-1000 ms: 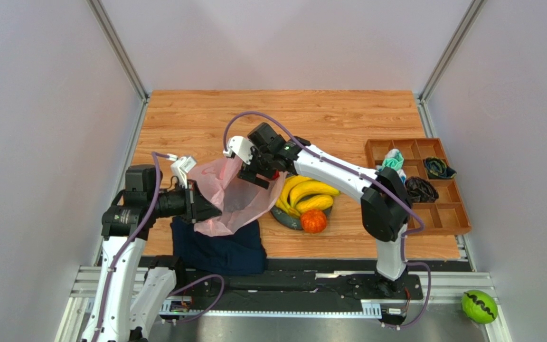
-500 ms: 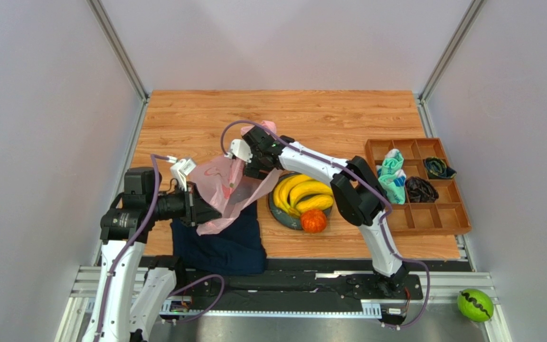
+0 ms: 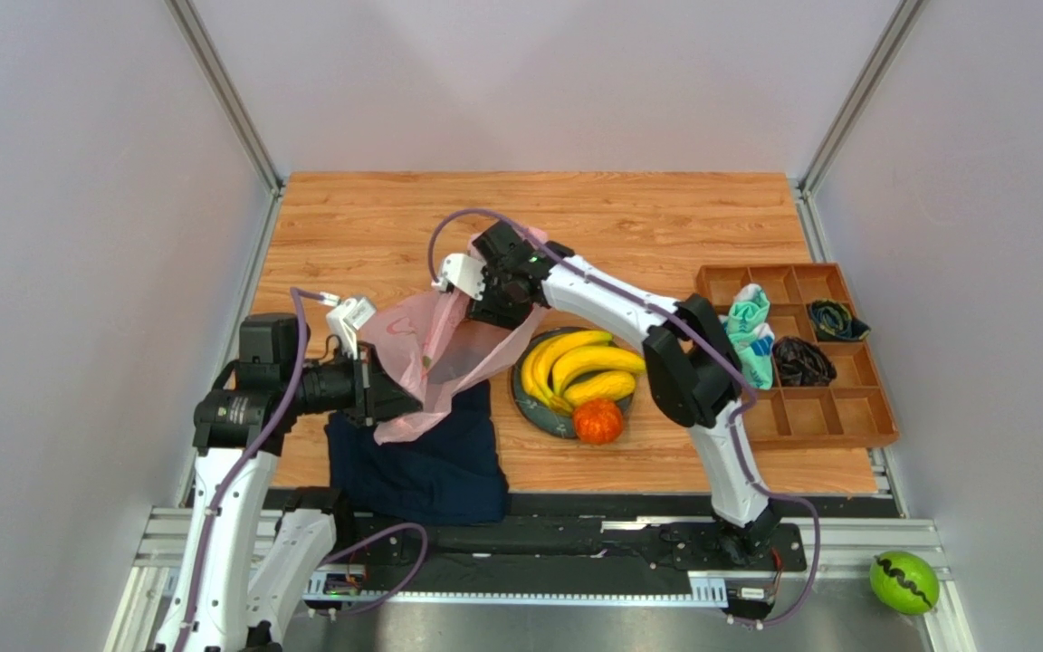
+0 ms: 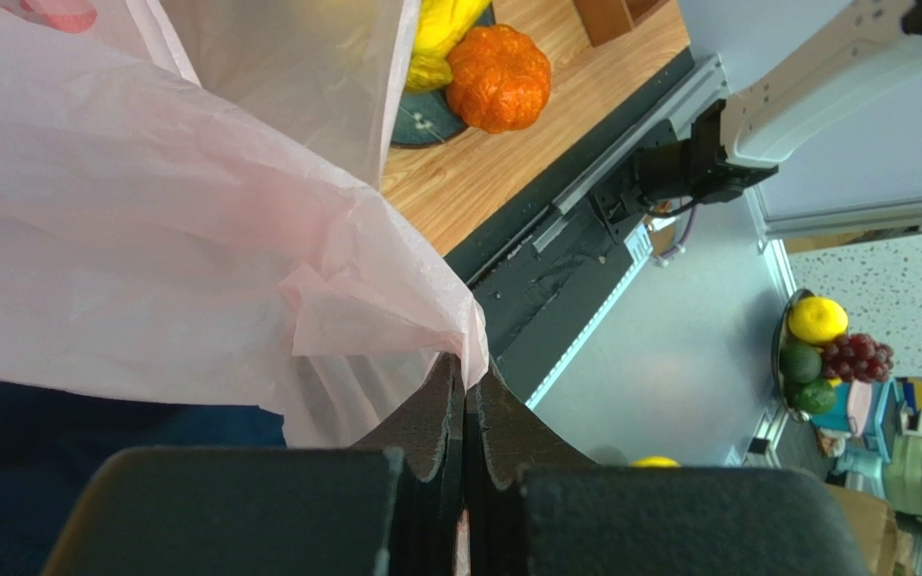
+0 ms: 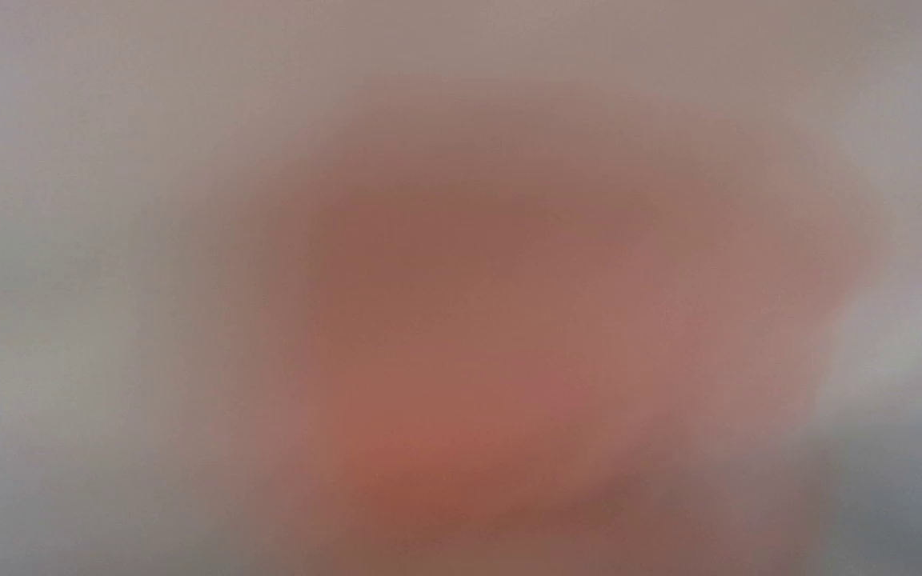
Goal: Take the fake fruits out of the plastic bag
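Two grippers | left gripper (image 4: pixel 466 387): clenched on the left edge of the pink bag (image 3: pixel 443 364), film pinched between jaws | right gripper (image 3: pixel 475 302): at far bag mouth, jaw state cannot tell, view blurred

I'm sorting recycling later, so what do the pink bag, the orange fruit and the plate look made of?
Pink bag: thin translucent plastic film, finely creased, light showing through. Orange fruit: probably moulded plastic, with ribbed, slightly glossy skin. Plate: dark grey, matte; material unclear.
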Controlling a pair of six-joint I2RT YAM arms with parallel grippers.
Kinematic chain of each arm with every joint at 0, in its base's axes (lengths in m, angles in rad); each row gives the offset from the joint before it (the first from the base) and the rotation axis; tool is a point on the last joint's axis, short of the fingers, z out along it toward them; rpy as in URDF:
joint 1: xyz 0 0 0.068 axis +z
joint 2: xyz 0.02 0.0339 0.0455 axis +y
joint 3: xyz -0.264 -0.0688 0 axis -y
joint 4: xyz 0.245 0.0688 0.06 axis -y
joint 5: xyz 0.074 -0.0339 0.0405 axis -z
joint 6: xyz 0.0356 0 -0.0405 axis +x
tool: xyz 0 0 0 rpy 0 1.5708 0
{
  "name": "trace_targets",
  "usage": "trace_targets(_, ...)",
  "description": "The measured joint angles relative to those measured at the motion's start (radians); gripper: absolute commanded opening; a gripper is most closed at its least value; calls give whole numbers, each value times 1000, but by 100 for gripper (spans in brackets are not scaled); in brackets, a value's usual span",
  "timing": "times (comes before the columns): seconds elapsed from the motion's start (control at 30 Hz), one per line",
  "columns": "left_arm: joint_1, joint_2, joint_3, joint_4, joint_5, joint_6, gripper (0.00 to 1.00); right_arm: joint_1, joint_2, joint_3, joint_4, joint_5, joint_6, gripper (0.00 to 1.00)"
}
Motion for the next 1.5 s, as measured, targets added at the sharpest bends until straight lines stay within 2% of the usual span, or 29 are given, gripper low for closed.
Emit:
trace_targets(0.1, 0, 39, 12, 43, 1, -12, 0, -3, -132, -14, -69, -186, 43, 25)
trace_targets(0.27, 0, 85, 18, 114, 5, -36, 0, -3, -365, -23, -84, -449, 128, 24)
trace_targets(0.4, 0, 109, 22, 156, 3, -51, 0, 0, -428, -19, -99, -569, 177, 23)
trace_targets(0.53, 0, 130, 51, 185, -10, -52, 0, -7, -446, -87, -145, -591, 178, 22)
trace_targets(0.6, 0, 137, 62, 198, -18, -50, 0, -22, -480, -176, -171, -591, 172, 22)
trace_targets(0.73, 0, 156, 71, 222, -31, -49, 0, -80, -623, -391, -236, -564, 134, 22)
trace_targets(0.9, 0, 192, 85, 236, -41, -47, 0, -136, -782, -547, -259, -510, 80, 22)
trace_targets(1.2, 1, 226, 117, 243, -67, -22, 0, -175, -743, -666, -166, -454, 26, 26)
trace_targets(1.37, 8, 227, 120, 242, -76, -8, 0, -180, -734, -693, -123, -446, 14, 51)
trace_targets(1.5, 13, 227, 120, 242, -76, -6, 0, -180, -734, -700, -110, -435, 4, 87)
